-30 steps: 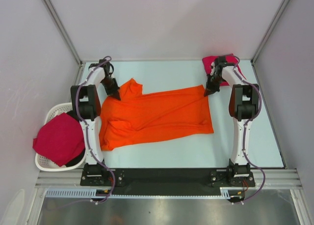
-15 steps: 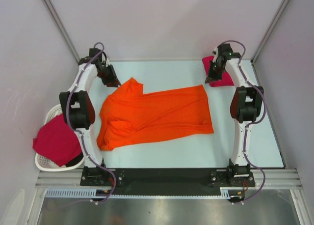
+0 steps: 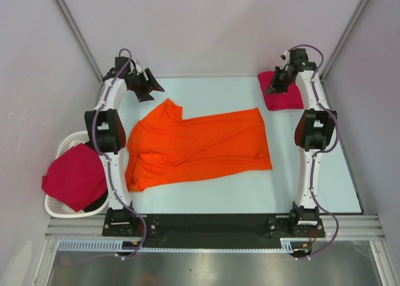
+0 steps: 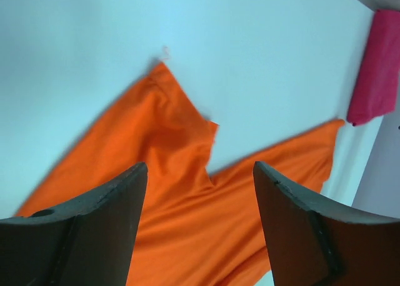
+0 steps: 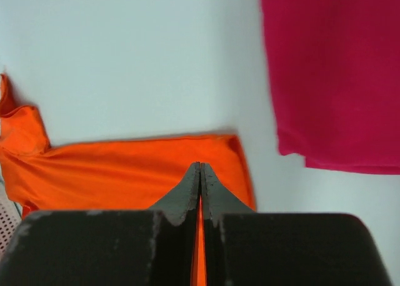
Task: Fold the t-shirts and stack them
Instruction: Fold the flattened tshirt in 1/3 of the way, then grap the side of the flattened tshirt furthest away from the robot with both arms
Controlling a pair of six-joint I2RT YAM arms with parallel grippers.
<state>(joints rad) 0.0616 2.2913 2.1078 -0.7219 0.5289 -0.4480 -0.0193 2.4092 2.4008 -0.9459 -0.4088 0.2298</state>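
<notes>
At the far left, beside the desk [image 3: 219, 198], a white slatted basket [image 3: 64, 140] carries a crimson-pink t-shirt [image 3: 75, 177] that lies draped over its near rim, unfolded and bunched. Just to the right, the left arm reaches to the far-left corner of the desk. There the left pincer [image 3: 150, 86] hangs above the bare surface with its fingers spread wide. The left wrist view shows that same pincer [image 4: 199, 167] with nothing between its two dark fingers [image 4: 106, 223].

Below and beyond it lies the orange t-shirt [image 4: 169, 148]. This orange t-shirt [image 3: 200, 148] lies flat across the middle of the desk, slightly creased, with one sleeve pointing toward the far-left corner and its hem toward the right. It is free of both pincers.

At the far-right corner a second crimson-pink t-shirt [image 3: 280, 93] rests as a small folded packet, just a small gap from the orange one. The right pincer [image 3: 276, 83] hovers over that packet's left edge. In the right wrist view its fingers are pressed together on nothing [image 5: 200, 168], with the folded crimson shirt [image 5: 331, 73] to the upper right and the orange shirt [image 5: 125, 167] beneath.
</notes>
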